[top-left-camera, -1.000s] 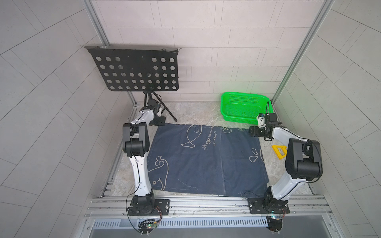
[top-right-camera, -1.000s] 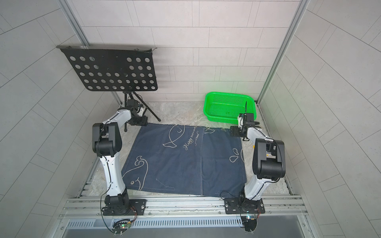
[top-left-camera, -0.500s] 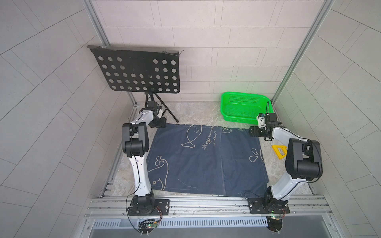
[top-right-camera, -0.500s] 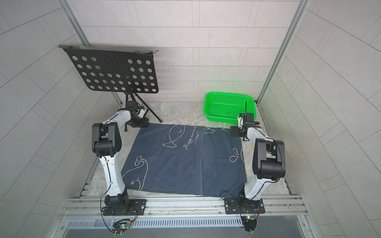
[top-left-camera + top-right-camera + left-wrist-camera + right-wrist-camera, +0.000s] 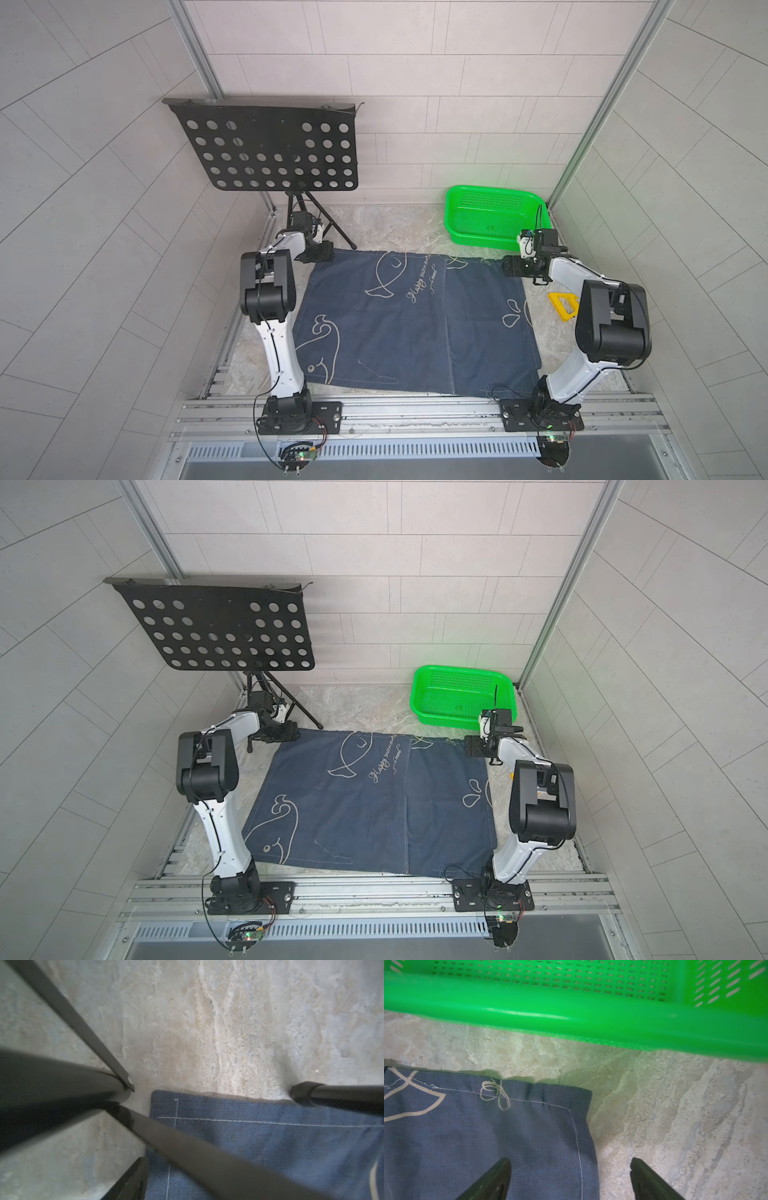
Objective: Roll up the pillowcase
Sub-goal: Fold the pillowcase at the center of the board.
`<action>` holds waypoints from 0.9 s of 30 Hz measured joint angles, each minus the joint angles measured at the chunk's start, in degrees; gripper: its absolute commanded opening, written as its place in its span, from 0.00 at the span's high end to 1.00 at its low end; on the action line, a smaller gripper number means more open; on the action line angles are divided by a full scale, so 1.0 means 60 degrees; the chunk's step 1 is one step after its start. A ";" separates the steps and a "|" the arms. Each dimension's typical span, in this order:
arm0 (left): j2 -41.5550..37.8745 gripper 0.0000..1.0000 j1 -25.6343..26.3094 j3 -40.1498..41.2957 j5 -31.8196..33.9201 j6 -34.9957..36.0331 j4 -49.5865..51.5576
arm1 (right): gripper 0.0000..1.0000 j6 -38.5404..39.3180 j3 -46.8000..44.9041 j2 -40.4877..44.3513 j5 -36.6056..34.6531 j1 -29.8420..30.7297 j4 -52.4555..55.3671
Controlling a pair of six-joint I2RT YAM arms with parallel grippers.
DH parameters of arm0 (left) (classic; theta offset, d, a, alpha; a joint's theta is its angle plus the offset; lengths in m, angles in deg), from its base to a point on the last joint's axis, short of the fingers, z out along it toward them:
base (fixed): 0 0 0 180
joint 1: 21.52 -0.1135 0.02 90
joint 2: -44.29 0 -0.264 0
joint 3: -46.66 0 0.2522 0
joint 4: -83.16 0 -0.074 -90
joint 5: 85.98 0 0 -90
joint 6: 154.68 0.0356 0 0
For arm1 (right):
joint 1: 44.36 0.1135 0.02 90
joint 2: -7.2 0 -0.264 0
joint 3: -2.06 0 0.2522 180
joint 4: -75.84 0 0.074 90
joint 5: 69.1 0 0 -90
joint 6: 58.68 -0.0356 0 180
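Marble tabletop is carrying the pillowcase, spread flat | right gripper is standing wide apart, straddling the cloth's corner edge, gripping nothing; green basket just ahead | left gripper is sitting at the other far corner among music stand legs; spread not readable

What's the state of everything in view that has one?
pillowcase, spread flat, not yet rolled
left gripper, at the far left corner, can't tell how the jaws stand
right gripper, jaws open, one over the cloth's far right corner, one over bare table
green basket, upright, looks empty
music stand, standing, desk bare
yellow triangle, flat on the table, partly behind the right arm
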 measured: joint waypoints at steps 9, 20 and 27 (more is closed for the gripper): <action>-0.0087 0.30 -0.0284 0.0069 -0.0867 -0.0240 0.0029 | 0.07 0.0007 -0.0018 0.0066 -0.0022 0.0000 -0.0036; -0.0477 0.29 -0.0295 0.0087 -0.0911 -0.0331 -0.0007 | 0.07 0.0007 -0.0018 0.0149 -0.0018 0.0000 -0.0066; -0.1067 0.32 -0.0321 0.0459 -0.0648 -0.0335 -0.0146 | 0.08 0.0007 -0.0018 0.0149 -0.0015 0.0000 -0.0066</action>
